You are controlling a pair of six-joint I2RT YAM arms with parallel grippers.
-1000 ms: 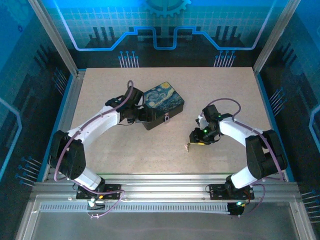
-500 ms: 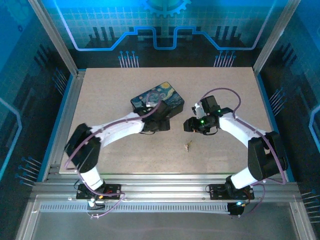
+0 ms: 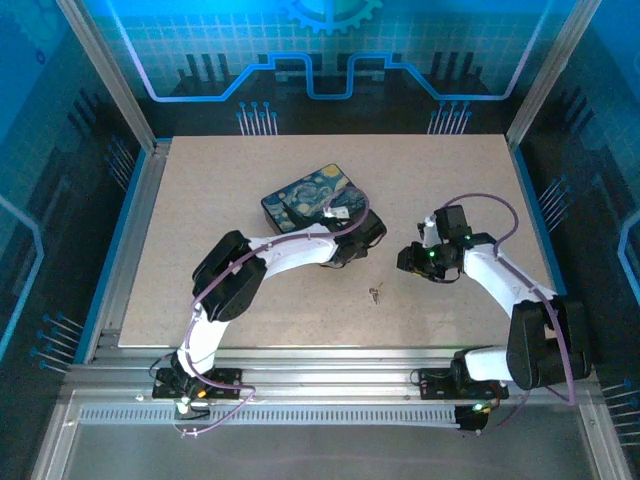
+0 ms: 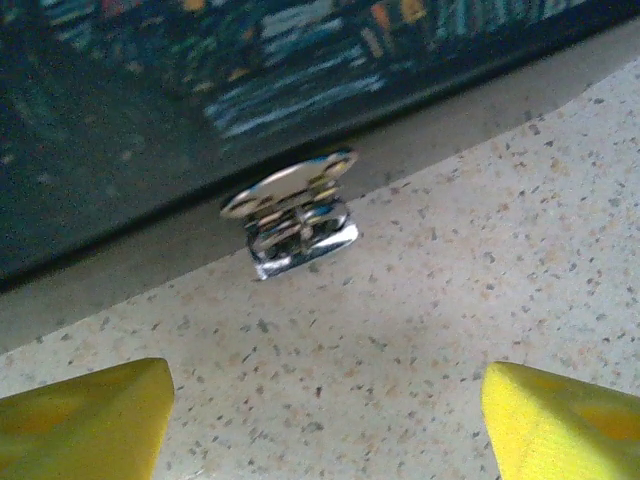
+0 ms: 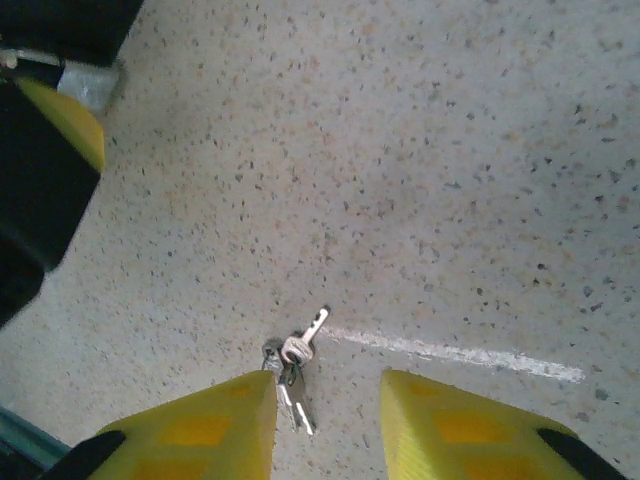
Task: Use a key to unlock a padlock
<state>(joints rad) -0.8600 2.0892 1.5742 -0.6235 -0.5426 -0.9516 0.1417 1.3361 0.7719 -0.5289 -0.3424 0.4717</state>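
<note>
Quick tally now: 1 desk [image 3: 200, 180], and on it 1 starry-print tin box [image 3: 315, 195], 1 tiny silvery padlock [image 4: 300, 235] and 1 bunch of keys [image 5: 293, 365] on 1 ring [image 5: 295, 348]. That's at least 2 keys, the exact count too small to call. And 2 claws, the left claw [image 4: 325, 400] and the right claw [image 5: 328, 400], 2 yellow fingers [image 5: 200, 430] each.

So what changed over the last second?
Left gripper swung right along the box's near side to its right corner, open, facing the padlock. Right gripper shifted right, away from the keys, taking nothing. Box and keys stayed put.
</note>
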